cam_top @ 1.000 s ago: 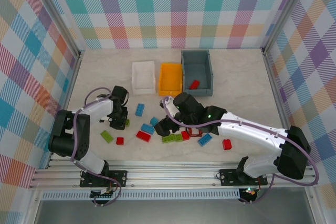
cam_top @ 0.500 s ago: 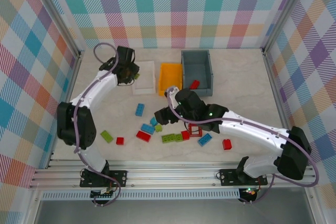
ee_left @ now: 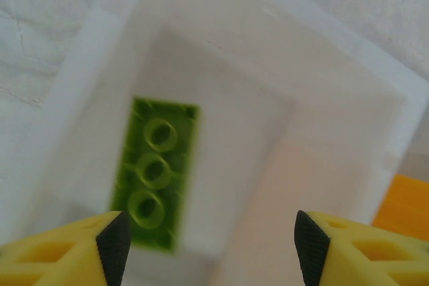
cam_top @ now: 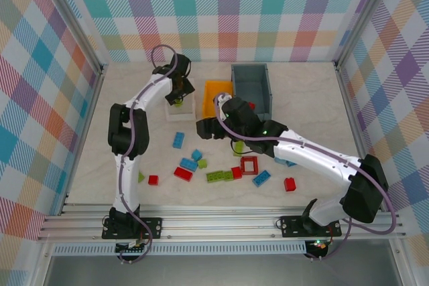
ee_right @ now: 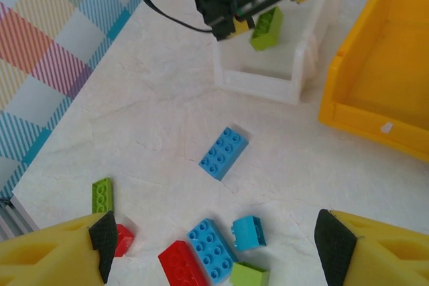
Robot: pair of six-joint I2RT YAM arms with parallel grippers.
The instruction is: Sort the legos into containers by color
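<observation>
My left gripper (ee_left: 211, 249) hangs open over the white bin (ee_left: 348, 92). A lime green brick (ee_left: 155, 172) sits free inside the bin's walls, underside up and blurred; I cannot tell whether it rests on the floor. In the top view the left gripper (cam_top: 178, 92) is over that white bin (cam_top: 184, 108). My right gripper (ee_right: 218, 246) is open and empty above loose bricks: a blue brick (ee_right: 223, 153), a cyan block (ee_right: 249, 231), a second blue brick (ee_right: 211, 249) and a red brick (ee_right: 179, 266). The orange bin (cam_top: 218, 86) is empty. The grey bin (cam_top: 251, 85) holds a red brick (cam_top: 251, 106).
Loose bricks lie on the near half of the table, among them the hollow red frame (cam_top: 249, 165), a red brick (cam_top: 290, 183) and a small red one (cam_top: 153, 179). The right arm crosses above the pile. Checked walls close in three sides.
The left arm swung from the table up to the white bin with the green brick and released it. The right gripper rose from the pile and moved toward the bins.
</observation>
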